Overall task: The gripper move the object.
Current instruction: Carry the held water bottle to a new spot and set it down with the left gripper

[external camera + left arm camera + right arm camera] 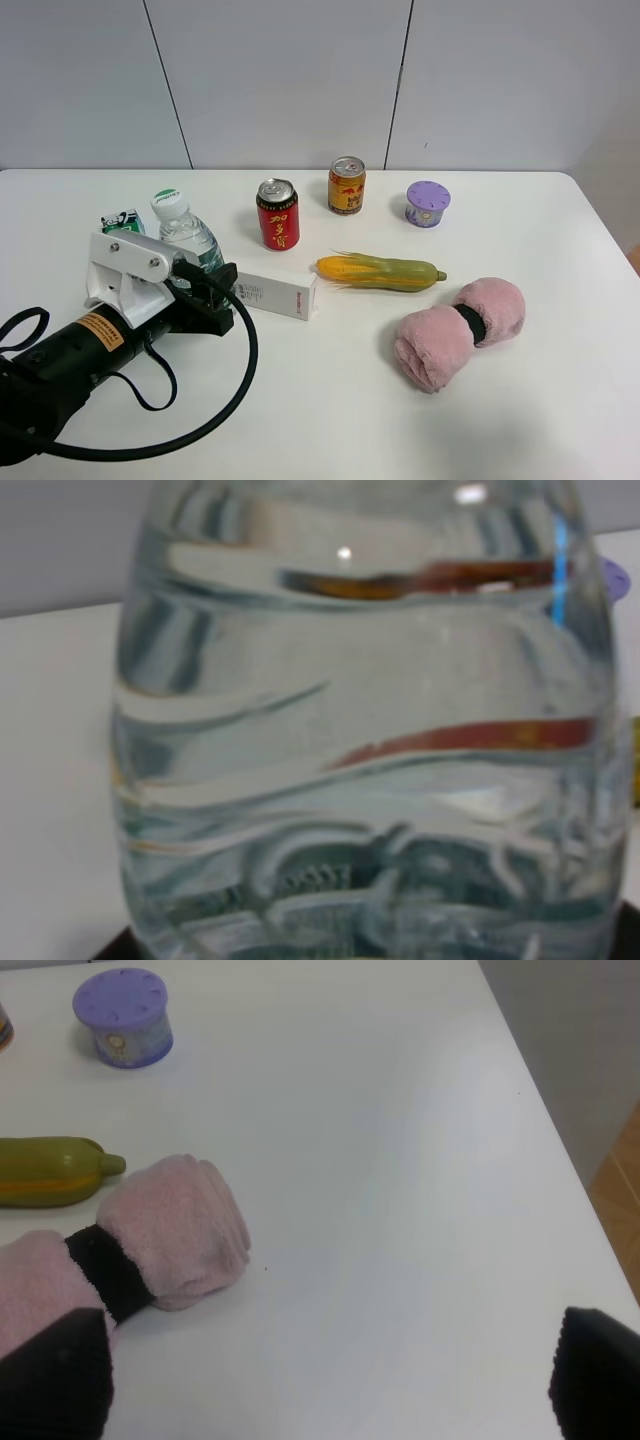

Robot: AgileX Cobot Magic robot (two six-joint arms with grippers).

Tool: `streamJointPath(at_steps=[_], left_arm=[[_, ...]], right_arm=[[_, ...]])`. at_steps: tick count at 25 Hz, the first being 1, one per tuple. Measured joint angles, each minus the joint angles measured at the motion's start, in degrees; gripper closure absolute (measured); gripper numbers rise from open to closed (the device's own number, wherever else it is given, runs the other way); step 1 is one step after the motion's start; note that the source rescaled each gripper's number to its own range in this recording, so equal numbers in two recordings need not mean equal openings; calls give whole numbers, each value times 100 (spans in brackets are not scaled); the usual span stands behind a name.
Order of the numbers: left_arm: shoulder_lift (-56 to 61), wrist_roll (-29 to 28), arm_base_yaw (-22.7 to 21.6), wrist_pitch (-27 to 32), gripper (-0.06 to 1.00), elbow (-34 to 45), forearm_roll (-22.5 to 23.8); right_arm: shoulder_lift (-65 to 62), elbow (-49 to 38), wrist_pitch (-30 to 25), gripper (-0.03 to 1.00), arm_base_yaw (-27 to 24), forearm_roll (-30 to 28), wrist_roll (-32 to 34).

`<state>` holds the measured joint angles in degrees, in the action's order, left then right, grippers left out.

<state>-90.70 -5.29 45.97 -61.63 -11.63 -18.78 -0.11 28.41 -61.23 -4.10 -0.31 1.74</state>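
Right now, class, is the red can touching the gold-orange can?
Apart. The exterior high view shows a strip of bare white table between the red can and the gold-orange can.

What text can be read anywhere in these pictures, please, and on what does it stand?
"加多宝", it seems: red can, yellow characters running downward.
Gold can, white box, bottle, purple tub, green carton, orange arm label: print too small or blurred to read.
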Motion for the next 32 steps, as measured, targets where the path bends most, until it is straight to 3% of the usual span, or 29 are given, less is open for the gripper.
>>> streamJointPath(at_steps=[10, 16, 24, 32], left_arm=[[-5, 0, 0, 5, 88, -21, 0], [-17, 6, 0, 177, 88, -437, 223], [-101, 143, 0, 1436, 88, -1759, 882], [-1111, 285, -118, 1828, 88, -3499, 2044]], right_arm=[[0, 0, 0, -3, 0, 0, 0], [0, 0, 0, -3, 0, 0, 0], [0, 0, 0, -3, 0, 0, 0], [0, 0, 0, -3, 0, 0, 0]])
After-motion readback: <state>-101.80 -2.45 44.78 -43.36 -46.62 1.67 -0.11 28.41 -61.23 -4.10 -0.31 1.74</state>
